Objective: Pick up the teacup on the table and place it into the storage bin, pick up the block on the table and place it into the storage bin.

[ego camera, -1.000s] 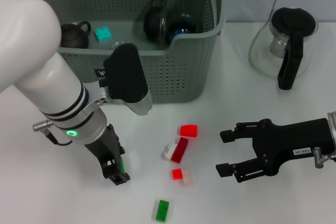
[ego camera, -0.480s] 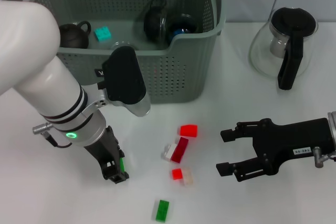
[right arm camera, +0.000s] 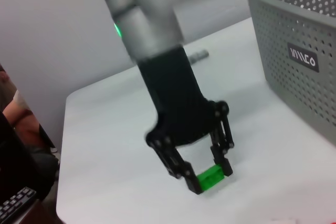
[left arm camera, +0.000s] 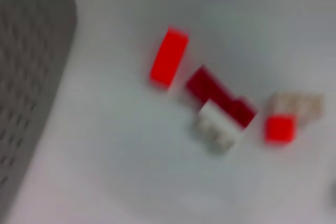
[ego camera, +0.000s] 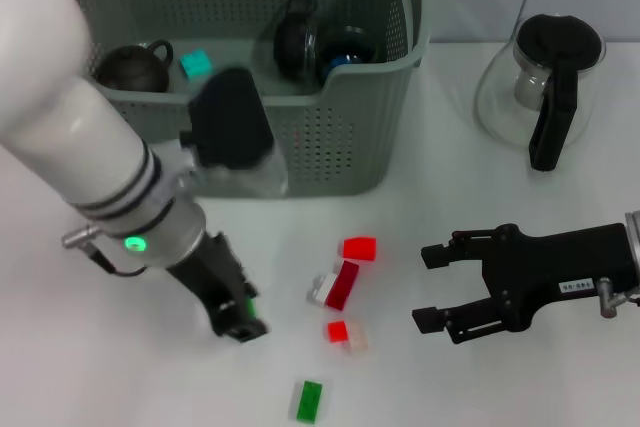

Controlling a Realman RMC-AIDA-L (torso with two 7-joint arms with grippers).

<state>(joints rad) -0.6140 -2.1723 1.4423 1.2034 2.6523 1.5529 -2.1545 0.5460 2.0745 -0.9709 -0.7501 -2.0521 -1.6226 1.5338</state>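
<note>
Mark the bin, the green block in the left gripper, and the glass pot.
storage bin (ego camera: 340, 152), head view, perforated front wall.
green block (right arm camera: 211, 177), right wrist view, its top face between the left gripper's (right arm camera: 212, 178) fingertips.
glass pot (ego camera: 497, 97), head view, clear glass side.

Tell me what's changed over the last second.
The left gripper, shut on a green block, has moved only slightly to the right. The right gripper stayed open and parked; the bin and loose blocks haven't moved.
</note>
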